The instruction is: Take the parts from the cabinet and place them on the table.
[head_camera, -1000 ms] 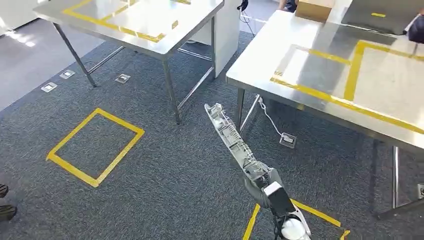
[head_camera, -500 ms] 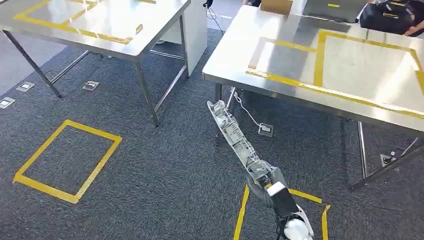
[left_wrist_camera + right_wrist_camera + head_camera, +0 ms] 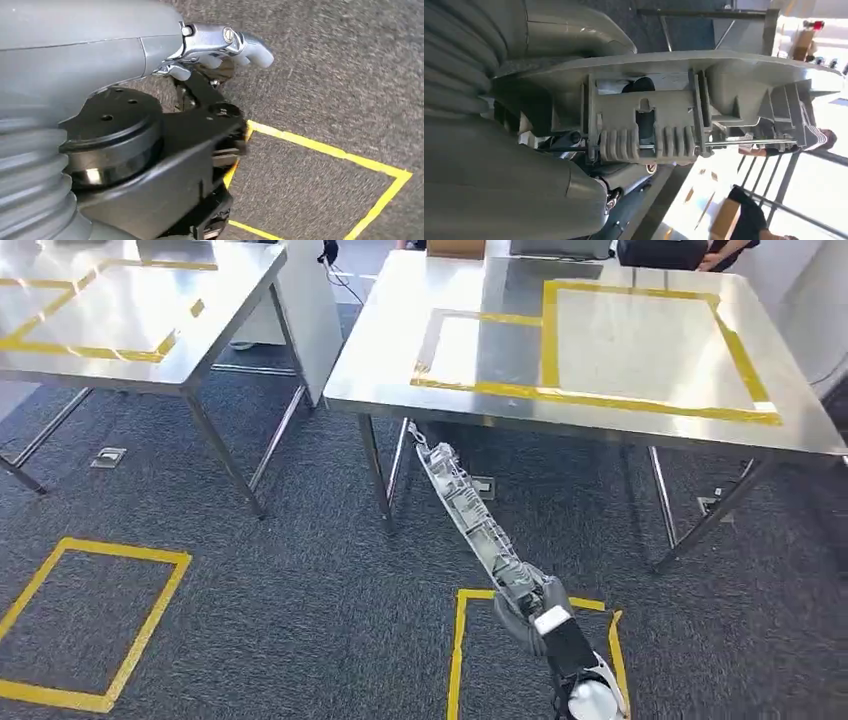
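A long grey ribbed plastic part [image 3: 468,512] slants up from my right hand [image 3: 530,610], which grips its lower end low in the head view. The part's far tip reaches the front edge of the steel table [image 3: 640,340], which is marked with yellow tape rectangles. From the right wrist, the part [image 3: 649,125] lies across my right hand [image 3: 524,170], with the fingers wrapped behind it. My left hand [image 3: 220,45] hangs over the carpet with its fingers stretched out and nothing in them.
A second steel table [image 3: 120,300] with yellow tape stands at the left, its legs on the grey carpet. Yellow tape squares [image 3: 456,660] [image 3: 160,615] mark the floor. A cardboard box [image 3: 455,248] and a person's dark sleeve [image 3: 665,252] are at the table's far edge.
The whole picture has shifted: the camera turned, bringing the taped table from the right edge to the middle. My right hand still holds the part the same way.
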### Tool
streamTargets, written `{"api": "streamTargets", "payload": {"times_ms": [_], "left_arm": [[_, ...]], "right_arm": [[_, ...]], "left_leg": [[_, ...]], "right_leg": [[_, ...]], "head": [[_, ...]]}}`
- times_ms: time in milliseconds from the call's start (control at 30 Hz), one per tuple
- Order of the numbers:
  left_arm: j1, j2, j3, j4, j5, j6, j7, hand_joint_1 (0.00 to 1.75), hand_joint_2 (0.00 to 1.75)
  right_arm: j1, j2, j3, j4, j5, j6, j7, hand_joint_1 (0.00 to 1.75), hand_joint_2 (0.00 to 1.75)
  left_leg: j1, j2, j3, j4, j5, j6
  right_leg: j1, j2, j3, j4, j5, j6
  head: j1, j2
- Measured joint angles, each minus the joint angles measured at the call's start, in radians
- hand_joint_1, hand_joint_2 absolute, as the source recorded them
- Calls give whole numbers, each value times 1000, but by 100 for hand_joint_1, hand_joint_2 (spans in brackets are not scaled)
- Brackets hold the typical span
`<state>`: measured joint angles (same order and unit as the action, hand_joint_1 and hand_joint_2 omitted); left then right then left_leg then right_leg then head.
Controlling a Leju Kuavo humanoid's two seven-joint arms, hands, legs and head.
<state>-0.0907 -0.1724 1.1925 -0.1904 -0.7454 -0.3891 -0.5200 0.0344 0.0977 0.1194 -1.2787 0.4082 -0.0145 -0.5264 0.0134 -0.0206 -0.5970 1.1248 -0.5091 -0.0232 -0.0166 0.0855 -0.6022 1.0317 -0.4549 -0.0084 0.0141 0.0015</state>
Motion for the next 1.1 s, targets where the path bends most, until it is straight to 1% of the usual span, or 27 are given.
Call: {"api": "streamTargets", "payload": {"times_ms": [33,67,167,200,233,267,300,367,400,433,500,533,567,667,700,733,767,800,833,867,900,933,967,1000,1033,1067,1100], "left_arm": [[0,2,0,0,0,0,0,0,175],[0,2,0,0,0,0,0,0,175],[-1,3,0,0,0,0,1,0,175],[-2,1,0,0,0,0,0,0,175],[-3,1,0,0,0,0,0,0,175],[-3,1,0,0,0,0,-1,0,175],[-1,0,0,0,0,0,-1,0,175],[4,2,0,0,0,0,-1,0,175],[4,2,0,0,0,0,-1,0,175],[4,2,0,0,0,2,0,0,175],[2,2,0,0,-2,3,0,0,175],[2,1,0,0,-2,3,0,0,175],[2,2,0,0,-2,3,-1,0,175],[-1,2,0,0,-2,3,-5,0,175],[-2,2,0,0,-2,3,-7,0,175],[-3,3,0,-1,-2,3,-8,0,175],[-4,3,0,-1,-1,2,-11,0,175],[-3,3,0,-1,-1,2,-11,0,175],[-2,3,0,-1,0,1,-13,0,175],[0,3,0,-1,1,0,-13,0,175],[2,3,0,0,4,0,-13,0,175],[3,3,0,0,5,-2,-13,0,175],[3,3,0,0,5,-4,-13,0,175],[2,3,0,0,6,-6,-13,0,175],[2,3,0,0,6,-6,-13,0,175],[3,5,0,0,6,-6,-13,0,175],[3,4,0,0,7,-6,-13,0,175]], "right_arm": [[0,0,0,-2,0,0,0,175,175],[-1,0,-1,-3,0,0,0,175,175],[0,0,-3,-6,1,0,-1,175,175],[0,0,-4,-6,3,1,0,175,175],[2,0,-6,-6,4,1,-1,175,175],[-1,0,-6,-6,5,2,0,175,175],[-4,1,-6,-6,5,3,0,175,175],[-4,1,-6,-6,5,4,0,175,175],[-3,1,-8,-6,4,4,0,175,175],[-4,1,-10,-6,4,4,1,175,175],[-4,0,-18,-6,3,6,3,175,175],[-4,0,-19,-6,3,6,3,175,175],[-6,1,-19,-6,3,8,3,175,175],[-4,-1,-23,-5,8,11,2,175,175],[-4,-1,-25,-5,11,10,3,175,175],[-2,-1,-26,-5,14,10,3,175,175],[-4,-2,-26,-5,16,9,5,175,175],[-5,-2,-26,-5,22,7,6,175,175],[-5,-2,-26,-5,26,5,6,175,175],[-5,-2,-26,-5,31,4,7,175,175],[-5,-3,-26,-5,35,2,9,175,175],[-5,-3,-26,-5,39,-1,11,175,175],[-5,-3,-27,-5,42,-2,12,175,175],[-5,-3,-27,-5,43,-2,13,175,175],[-5,-3,-27,-5,43,-3,13,175,175],[-6,-3,-29,-5,43,-4,13,175,175],[-9,-3,-32,-5,44,-5,13,175,175]], "left_leg": [[5,-55,29,-70,11,2],[5,-77,31,-82,4,0],[-5,-42,33,-80,8,16],[5,-25,36,-91,16,27],[5,-14,37,-95,18,32],[3,-2,37,-95,18,38],[1,12,36,-95,17,40],[-2,44,36,-94,14,42],[-2,57,36,-94,13,42],[-2,69,38,-94,11,41],[-2,91,45,-93,5,37],[-4,102,50,-93,2,33],[-13,110,51,-92,-3,26],[-13,134,60,-99,-3,11],[-14,145,67,-101,-7,5],[-7,106,64,-93,-15,-4],[-6,57,48,-55,-44,-6],[-5,35,14,19,-86,-8],[-5,27,-28,108,-125,-10],[-5,25,-65,181,-149,-10],[-5,25,-87,217,-149,-10],[-4,24,-85,202,-123,-9],[-3,22,-62,141,-76,-8],[-2,13,-23,50,-22,-5],[1,-14,17,-44,23,-3],[3,-66,29,-75,4,0],[6,-64,27,-87,7,-1]], "right_leg": [[-2,11,-3,3,-1,5],[3,25,-10,9,-2,15],[-7,55,-17,-5,11,38],[-8,63,-20,-3,12,45],[-1,4,-26,15,-1,47],[2,-48,-51,65,-37,51],[1,-69,-87,140,-78,54],[0,-79,-163,302,-142,58],[0,-80,-172,321,-137,58],[0,-82,-156,290,-110,58],[1,-97,-60,116,-27,51],[4,-135,-8,26,2,46],[14,-162,0,4,-11,33],[17,-128,-7,3,-8,17],[12,-116,-5,-6,-4,11],[4,-108,1,-11,1,5],[2,-98,1,-11,1,-1],[1,-89,1,-11,1,-6],[2,-77,1,-11,1,-6],[2,-63,1,-10,0,-7],[2,-50,1,-10,0,-6],[2,-35,1,-8,0,-6],[1,-20,1,-6,0,-5],[1,-5,2,-4,-1,-3],[0,8,1,1,-3,1],[2,17,-4,4,-4,8],[1,29,-11,9,-3,16]], "head": [[0,0],[0,0],[0,0],[0,0],[3,0],[13,0],[14,0],[14,0],[14,0],[14,0],[16,0],[16,0],[16,0],[13,0],[14,0],[12,0],[8,0],[4,0],[3,0],[2,0],[2,0],[2,0],[2,0],[2,0],[1,0],[1,0],[0,0]]}}
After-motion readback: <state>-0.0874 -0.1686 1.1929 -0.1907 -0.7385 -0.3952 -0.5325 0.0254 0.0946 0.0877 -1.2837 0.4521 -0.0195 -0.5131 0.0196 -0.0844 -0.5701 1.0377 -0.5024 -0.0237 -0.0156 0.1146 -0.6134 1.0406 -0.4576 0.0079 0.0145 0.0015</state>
